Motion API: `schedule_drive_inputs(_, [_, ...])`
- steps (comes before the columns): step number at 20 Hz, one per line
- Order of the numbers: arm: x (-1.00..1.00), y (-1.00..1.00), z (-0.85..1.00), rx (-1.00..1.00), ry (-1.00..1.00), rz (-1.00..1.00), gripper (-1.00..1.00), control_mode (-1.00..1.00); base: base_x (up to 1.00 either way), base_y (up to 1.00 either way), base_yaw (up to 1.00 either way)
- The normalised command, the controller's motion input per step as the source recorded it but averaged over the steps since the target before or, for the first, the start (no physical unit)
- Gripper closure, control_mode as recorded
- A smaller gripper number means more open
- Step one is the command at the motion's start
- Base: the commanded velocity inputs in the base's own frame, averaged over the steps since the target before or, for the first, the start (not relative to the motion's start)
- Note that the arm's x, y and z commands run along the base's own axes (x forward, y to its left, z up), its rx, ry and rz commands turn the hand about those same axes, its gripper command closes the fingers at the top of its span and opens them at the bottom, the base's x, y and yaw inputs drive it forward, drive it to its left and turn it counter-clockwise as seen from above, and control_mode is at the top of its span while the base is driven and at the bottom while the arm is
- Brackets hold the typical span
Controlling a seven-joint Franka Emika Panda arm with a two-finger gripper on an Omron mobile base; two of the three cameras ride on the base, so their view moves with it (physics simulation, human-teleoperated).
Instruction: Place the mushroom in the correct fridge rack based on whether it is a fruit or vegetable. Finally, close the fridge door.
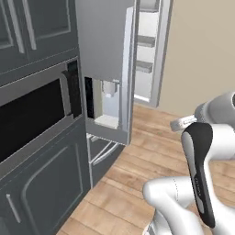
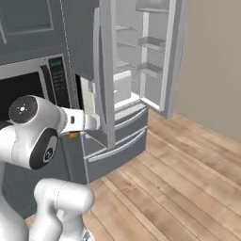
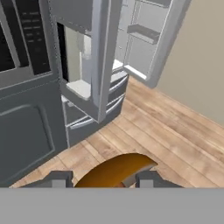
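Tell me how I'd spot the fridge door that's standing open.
Start at the tall steel fridge beside the built-in oven. The fridge door is swung out toward the beige wall, with grey bins on its inner face. Its neighbour, the door with the water dispenser, has none.

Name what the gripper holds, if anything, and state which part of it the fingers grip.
The gripper holds the mushroom, its brown cap showing between the fingers. Which part they pinch cannot be told.
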Motion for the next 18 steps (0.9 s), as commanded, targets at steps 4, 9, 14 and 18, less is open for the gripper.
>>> schedule_drive_inputs(4, [0.0,0.0,0.0,0.0,0.0,0.0,1.0,1.0,0.64,-0.75,-0.08])
schedule_drive_inputs(9, [0.0,0.0,0.0,0.0,0.0,0.0,1.0,1.0,0.67,-0.6,0.06])
schedule_drive_inputs(14, [0.0,0.0,0.0,0.0,0.0,0.0,1.0,1.0,0.56,-0.56,0.42])
schedule_drive_inputs(18, [0.0,0.0,0.0,0.0,0.0,0.0,1.0,1.0,0.45,-0.66,0.58])
